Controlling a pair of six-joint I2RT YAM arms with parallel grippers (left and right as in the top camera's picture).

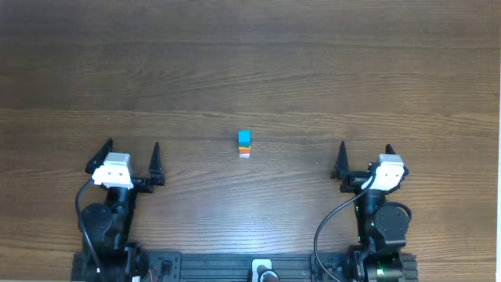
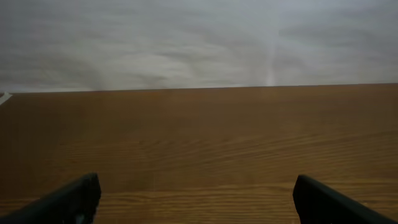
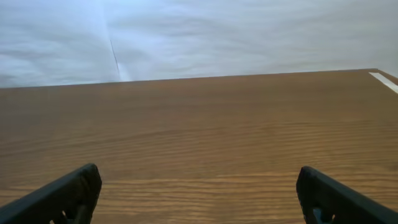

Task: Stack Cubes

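The cubes [image 1: 244,145] stand stacked at centre, blue on top; stacking looks done. The left gripper [image 1: 131,149] at eight o'clock and the right gripper [image 1: 365,150] at four are both released and empty.

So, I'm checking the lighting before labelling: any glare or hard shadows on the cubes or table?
Top view: even light, no glare spots on the table, no hard shadow beside the cube stack. Left wrist view: dim wall, table evenly lit. Right wrist view: brighter wall with a faint vertical line, no glare.
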